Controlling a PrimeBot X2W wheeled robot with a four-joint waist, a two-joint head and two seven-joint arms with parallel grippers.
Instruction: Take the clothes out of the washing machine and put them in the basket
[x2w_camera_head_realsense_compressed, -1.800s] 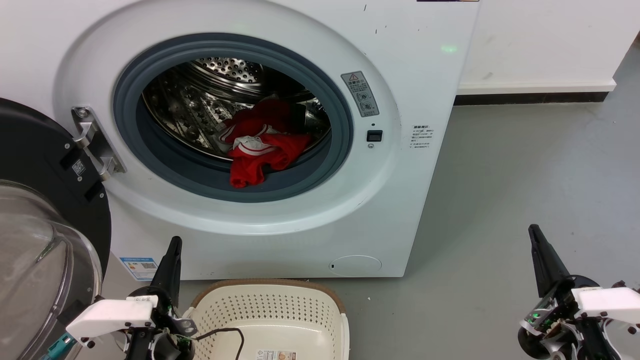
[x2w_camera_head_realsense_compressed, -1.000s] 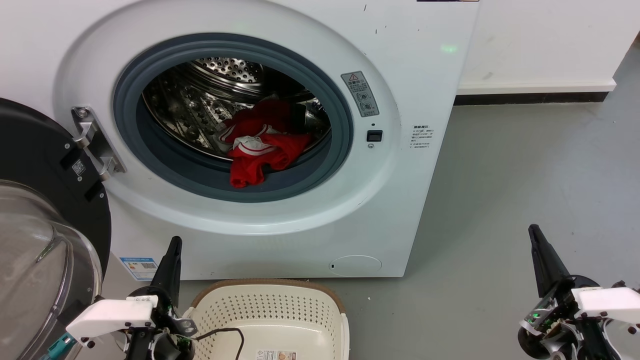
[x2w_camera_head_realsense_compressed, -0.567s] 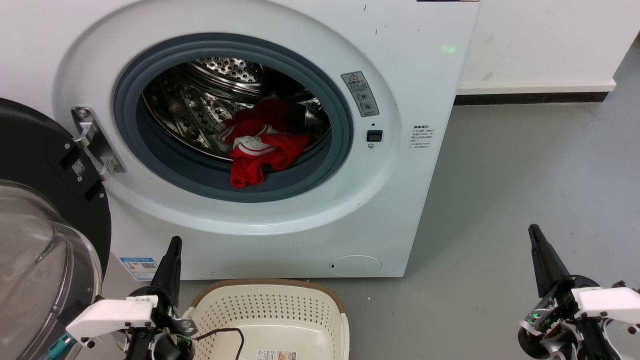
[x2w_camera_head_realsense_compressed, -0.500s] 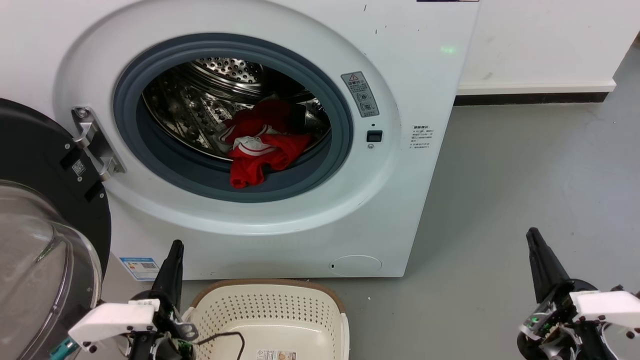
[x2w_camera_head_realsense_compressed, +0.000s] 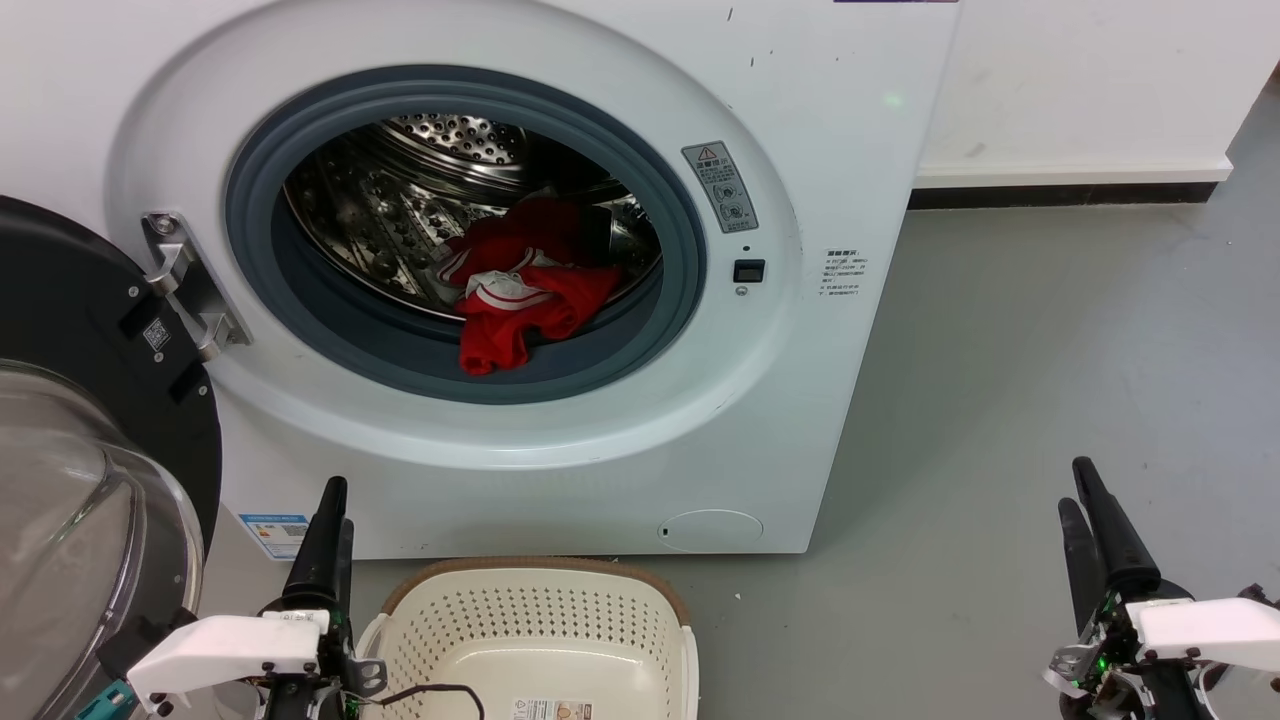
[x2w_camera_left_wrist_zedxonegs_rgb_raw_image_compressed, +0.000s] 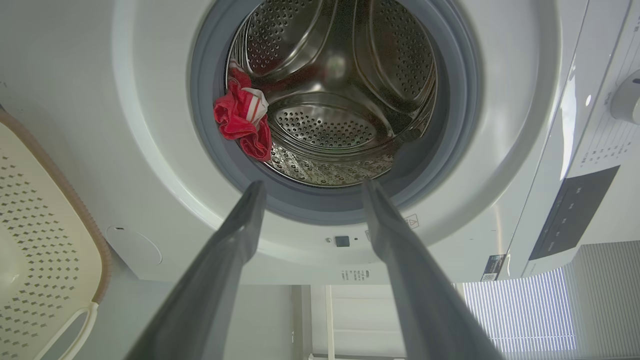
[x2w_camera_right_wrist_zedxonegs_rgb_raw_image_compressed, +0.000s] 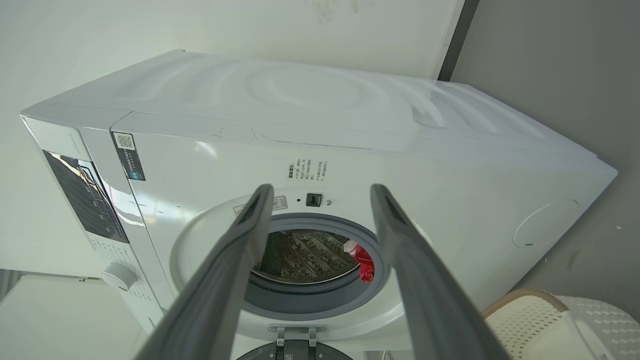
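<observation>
The white washing machine stands with its door open. Red clothes with white trim lie at the drum's front, one piece drooping over the grey rubber ring; the clothes and the clothes show in both wrist views. The cream basket with a brown rim sits on the floor in front of the washer. My left gripper is low at the basket's left, open and empty. My right gripper hovers over the floor at the lower right, open and empty. Both grippers are far from the clothes.
The black-rimmed glass door hangs open on the left, close to my left arm. Grey floor stretches to the right of the washer up to a white wall with a dark skirting. A black cable lies over the basket's left side.
Both grippers have opened, so that each now shows two separate fingers in the head view. They shifted slightly. The clothes, basket and door are as before.
</observation>
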